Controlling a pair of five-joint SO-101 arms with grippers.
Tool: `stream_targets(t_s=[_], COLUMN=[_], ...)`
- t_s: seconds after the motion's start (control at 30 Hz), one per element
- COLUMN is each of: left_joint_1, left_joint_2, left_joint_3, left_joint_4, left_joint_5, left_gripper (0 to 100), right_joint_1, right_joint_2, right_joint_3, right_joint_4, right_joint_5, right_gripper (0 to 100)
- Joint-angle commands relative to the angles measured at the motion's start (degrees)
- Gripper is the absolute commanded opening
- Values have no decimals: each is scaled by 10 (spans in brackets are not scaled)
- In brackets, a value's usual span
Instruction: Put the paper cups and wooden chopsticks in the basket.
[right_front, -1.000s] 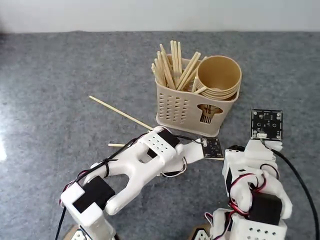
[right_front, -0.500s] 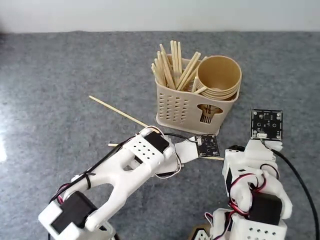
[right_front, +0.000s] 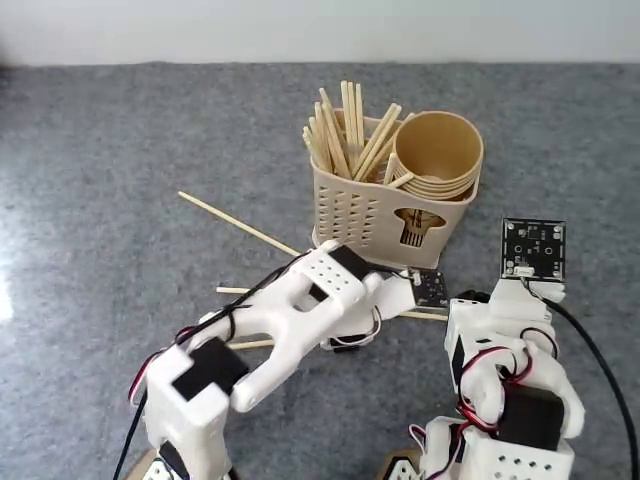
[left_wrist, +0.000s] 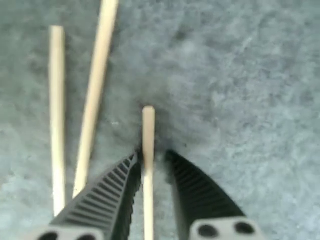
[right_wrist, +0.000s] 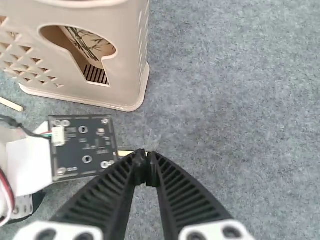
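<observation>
A beige slotted basket holds stacked paper cups and a bunch of wooden chopsticks. My left arm stretches low over the mat just in front of the basket. My left gripper is narrowly open, its fingers straddling one chopstick that lies flat on the mat. One finger touches the stick and the other stands a little off it. Two more chopsticks lie beside it. My right gripper is shut on nothing, near the basket's front corner.
A long loose chopstick lies on the grey mat left of the basket, with shorter visible pieces near the left arm. The left arm's camera board sits close beside my right gripper. Open mat lies to the far left and right.
The left arm shifted its elbow and its wrist moved slightly right, toward the basket front. A chopstick below the arm came into sight. The right arm stayed still.
</observation>
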Motion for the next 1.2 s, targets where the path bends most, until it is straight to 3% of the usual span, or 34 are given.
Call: stream_targets(t_s=[0.0, 0.23, 0.47, 0.6, 0.9, 1.17], left_joint_1=[-5, -33, -55, -74, -186, -192], left_joint_2=[18, -27, -216, -340, -487, -486], left_joint_3=[-46, -21, 105, 115, -74, -292], left_joint_4=[20, 28, 4, 42, 157, 120], left_joint_5=[-4, -4, 13, 12, 50, 122], left_gripper=[13, 13, 13, 13, 13, 13], right_joint_1=[6, 6, 6, 5, 3, 2], right_joint_2=[-6, -6, -6, -6, -7, -7], right_joint_3=[-3, -3, -3, -2, 18, 18], right_joint_4=[-10, -10, -10, -10, -34, -35], right_joint_5=[-3, -3, -3, -4, -4, -5], right_gripper=[13, 13, 13, 13, 13, 13])
